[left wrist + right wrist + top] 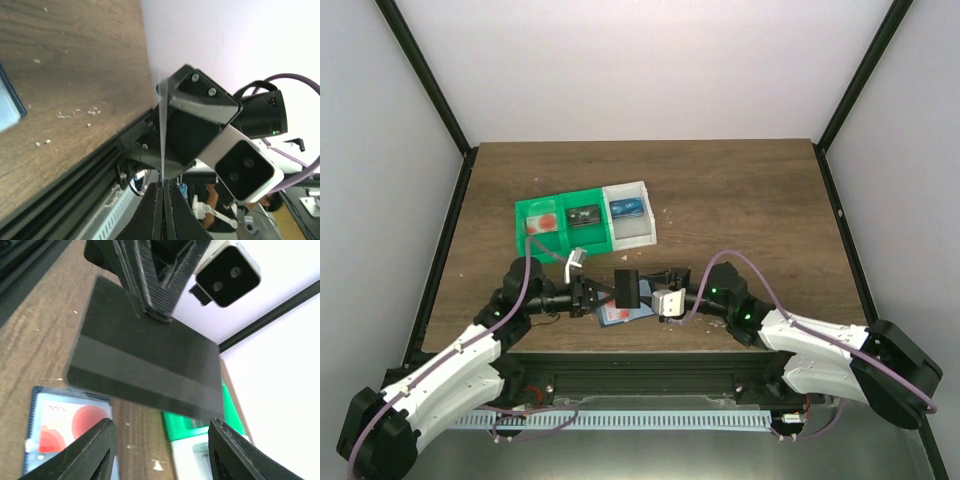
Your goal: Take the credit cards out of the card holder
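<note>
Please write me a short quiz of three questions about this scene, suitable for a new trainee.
1. True or false: the left pincer is shut on the dark card.
2. The right pincer is: A) shut on a card; B) open; C) out of view.
3. Fill in: the card with a red spot lies in the ___.
Key: 1 true; 2 B; 3 card holder.

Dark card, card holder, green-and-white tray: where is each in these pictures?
dark card (150, 365): right wrist view, middle of its flat face.
card holder (617, 317): top external view, its exposed blue leaf.
green-and-white tray (525, 212): top external view, far-left green corner.
</note>
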Controlling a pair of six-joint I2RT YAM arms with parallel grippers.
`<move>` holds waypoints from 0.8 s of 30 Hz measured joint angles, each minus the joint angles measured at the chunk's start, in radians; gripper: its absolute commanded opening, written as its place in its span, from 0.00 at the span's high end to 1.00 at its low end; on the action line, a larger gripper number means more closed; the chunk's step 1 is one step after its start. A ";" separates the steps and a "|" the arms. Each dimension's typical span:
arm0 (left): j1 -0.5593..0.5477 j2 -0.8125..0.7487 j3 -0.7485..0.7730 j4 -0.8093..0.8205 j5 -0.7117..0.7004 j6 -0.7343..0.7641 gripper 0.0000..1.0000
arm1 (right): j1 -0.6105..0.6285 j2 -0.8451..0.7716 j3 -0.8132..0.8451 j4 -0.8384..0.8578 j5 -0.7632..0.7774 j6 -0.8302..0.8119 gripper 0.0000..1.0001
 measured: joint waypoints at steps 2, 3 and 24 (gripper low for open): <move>-0.001 0.000 0.000 0.004 0.032 -0.016 1.00 | -0.006 0.003 0.000 0.018 0.008 -0.052 0.48; -0.001 0.000 0.000 0.005 0.048 -0.023 1.00 | -0.006 0.002 0.001 0.023 0.009 -0.075 0.47; 0.000 0.081 0.015 0.056 0.207 -0.038 1.00 | -0.006 -0.048 -0.020 0.092 0.006 -0.283 0.82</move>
